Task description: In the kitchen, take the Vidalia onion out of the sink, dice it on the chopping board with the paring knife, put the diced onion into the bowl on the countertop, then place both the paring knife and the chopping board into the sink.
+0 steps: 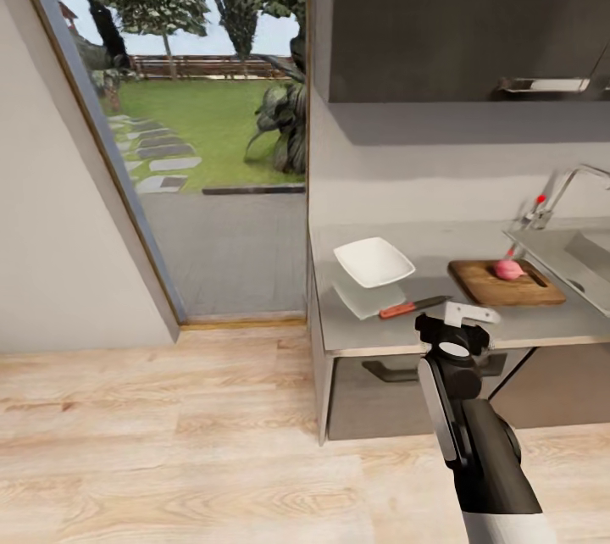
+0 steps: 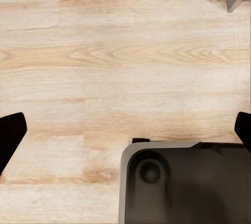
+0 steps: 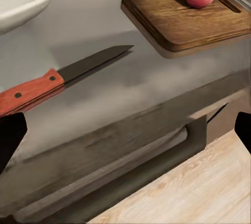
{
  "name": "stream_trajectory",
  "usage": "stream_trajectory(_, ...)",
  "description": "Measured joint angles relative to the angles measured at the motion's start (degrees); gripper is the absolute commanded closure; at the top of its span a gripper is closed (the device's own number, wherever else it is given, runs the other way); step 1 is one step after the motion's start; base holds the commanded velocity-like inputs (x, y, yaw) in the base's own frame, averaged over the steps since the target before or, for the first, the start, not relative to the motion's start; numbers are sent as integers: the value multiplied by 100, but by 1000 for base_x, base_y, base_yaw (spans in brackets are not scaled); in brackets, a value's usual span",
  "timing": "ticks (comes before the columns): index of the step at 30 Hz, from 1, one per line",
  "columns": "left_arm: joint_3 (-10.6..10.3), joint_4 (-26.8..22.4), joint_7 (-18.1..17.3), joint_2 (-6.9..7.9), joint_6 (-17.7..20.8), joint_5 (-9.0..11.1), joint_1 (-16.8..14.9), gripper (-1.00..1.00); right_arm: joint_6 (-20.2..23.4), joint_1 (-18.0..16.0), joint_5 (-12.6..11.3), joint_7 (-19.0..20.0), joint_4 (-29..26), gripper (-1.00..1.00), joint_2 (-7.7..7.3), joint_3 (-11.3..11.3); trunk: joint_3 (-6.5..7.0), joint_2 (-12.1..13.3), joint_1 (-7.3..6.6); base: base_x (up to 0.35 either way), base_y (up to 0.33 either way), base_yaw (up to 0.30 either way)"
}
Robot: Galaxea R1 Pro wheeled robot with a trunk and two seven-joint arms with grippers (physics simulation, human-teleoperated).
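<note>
The right pincer (image 1: 468, 315) hovers at the front edge of the grey bench (image 1: 474, 328), its jaws spread wide and holding nothing; in the right wrist view the two dark fingertips (image 3: 10, 135) sit at opposite edges of the frame. In the head view, the paring knife (image 1: 413, 307) lies flat on the bench just beyond the pincer at about 11 o'clock, its reddish handle toward the white bowl (image 1: 374, 262) and its dark blade pointing toward the chopping board (image 1: 507, 283). The board rests at roughly 1 o'clock from the pincer, near the sink (image 1: 576, 260), with the Vidalia onion (image 1: 508, 269) sitting on top of it by the handle slot. The bowl stands farther back at 10 o'clock, apart from the knife. A chrome tap (image 1: 566, 188) with a red knob rises behind the sink. The left pincer (image 2: 125, 130) hangs open over the pale wooden floor (image 2: 104, 51), above the robot's dark base (image 2: 183, 182).
</note>
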Motion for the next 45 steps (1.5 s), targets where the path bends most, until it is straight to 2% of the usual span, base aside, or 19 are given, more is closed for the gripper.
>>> stream_trajectory(9, 0, 0, 0, 0, -2, 0, 0, -100, 9, 0, -12, 2, 0, -100, -9, -21, 0, 1, 2, 172, 0, 0)
stream_trajectory(22, 0, 0, 0, 0, 1, 1, 0, -100, 9, 1, -23, 7, 6, -100, -8, -24, 0, 0, 2, 39, 15, 0)
stream_trajectory(25, 0, -1, 0, 0, 3, 2, 1, -100, 7, 0, -40, 11, 15, -100, -4, -81, 0, 0, 1, 212, 121, 0)
stream_trajectory(28, 0, -1, 0, 0, 4, 1, 1, -100, 12, 0, -176, 24, 18, -100, -2, -260, 0, 1, 2, 107, 43, 0)
stream_trajectory(30, 0, 0, 0, 0, 6, 1, 2, -100, 22, 0, -358, 37, 18, -100, -11, -377, 0, 1, 3, 41, 16, 0)
stream_trajectory(35, 0, 0, 0, 0, 7, 1, 1, -100, 30, 0, -594, 52, 28, -100, -52, -457, 0, 1, 3, 13, 5, 0)
stream_trajectory(45, 0, 0, 0, 0, 7, 1, 0, -100, 4, 0, -650, 69, 59, -100, -68, -452, 0, 0, 2, 18, 9, 0)
